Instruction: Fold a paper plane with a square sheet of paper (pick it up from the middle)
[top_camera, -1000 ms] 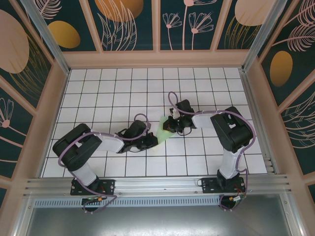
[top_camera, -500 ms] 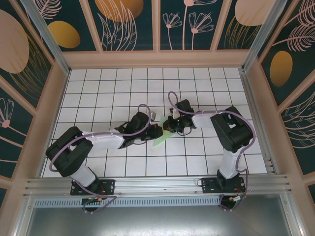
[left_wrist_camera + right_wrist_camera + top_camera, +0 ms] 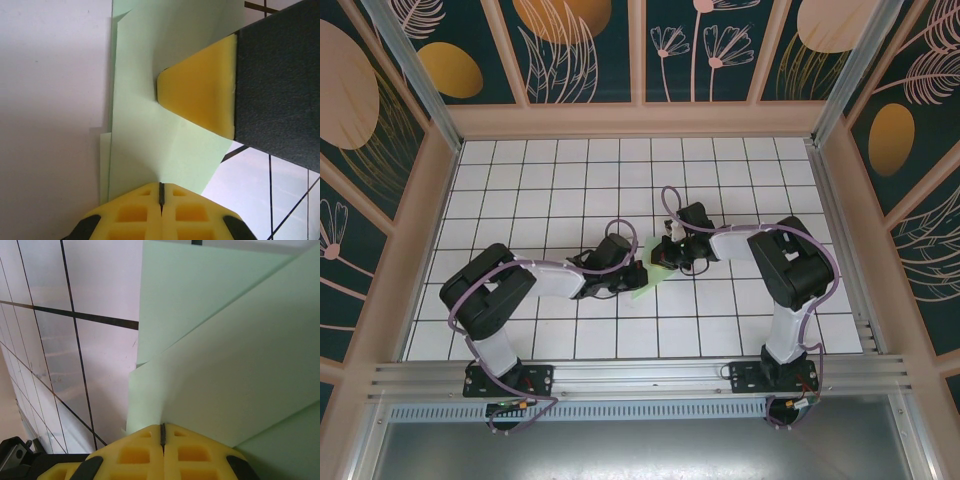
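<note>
The pale mint-green sheet of paper (image 3: 644, 286) lies on the tiled table, folded into overlapping layers, with a narrow wedge showing between the two grippers. My left gripper (image 3: 631, 272) is shut, its yellow tips (image 3: 161, 186) resting on the paper (image 3: 150, 135) at a faint crease. My right gripper (image 3: 660, 256) is also shut, its tips (image 3: 162, 427) down on the layered paper (image 3: 240, 360). One right finger (image 3: 200, 95) lies across the paper just ahead of the left tips. The grippers hide much of the paper from above.
The white tiled table (image 3: 570, 180) is boxed in by wooden walls (image 3: 430, 210) on three sides. A metal rail (image 3: 640, 375) runs along the near edge. Both arms reach in toward the table's middle.
The left gripper slid up and right along the paper toward the right gripper, then drew back slightly, and its elbow shifted. The right arm stayed still.
</note>
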Controlling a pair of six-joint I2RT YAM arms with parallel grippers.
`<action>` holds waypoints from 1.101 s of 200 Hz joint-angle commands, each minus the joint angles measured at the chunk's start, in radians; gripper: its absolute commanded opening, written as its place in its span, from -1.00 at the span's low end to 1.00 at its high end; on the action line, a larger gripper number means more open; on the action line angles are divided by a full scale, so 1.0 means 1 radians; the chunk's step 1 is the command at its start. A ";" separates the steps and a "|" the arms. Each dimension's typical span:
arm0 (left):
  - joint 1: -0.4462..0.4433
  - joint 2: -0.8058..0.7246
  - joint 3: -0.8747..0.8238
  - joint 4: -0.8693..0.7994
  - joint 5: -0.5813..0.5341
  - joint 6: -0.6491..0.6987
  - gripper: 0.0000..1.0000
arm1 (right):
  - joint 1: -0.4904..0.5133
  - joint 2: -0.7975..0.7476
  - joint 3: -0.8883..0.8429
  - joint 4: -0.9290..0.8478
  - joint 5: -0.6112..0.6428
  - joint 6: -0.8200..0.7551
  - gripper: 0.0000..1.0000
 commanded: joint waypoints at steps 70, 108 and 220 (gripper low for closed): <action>-0.009 -0.008 -0.105 -0.041 0.026 0.037 -1.00 | 0.005 0.106 -0.023 -0.140 0.180 -0.035 -1.00; -0.048 -0.070 -0.203 -0.088 0.052 0.019 -1.00 | 0.005 0.111 -0.018 -0.147 0.185 -0.038 -1.00; -0.063 -0.324 -0.218 0.054 -0.019 0.040 -1.00 | 0.005 0.106 -0.026 -0.150 0.192 -0.030 -1.00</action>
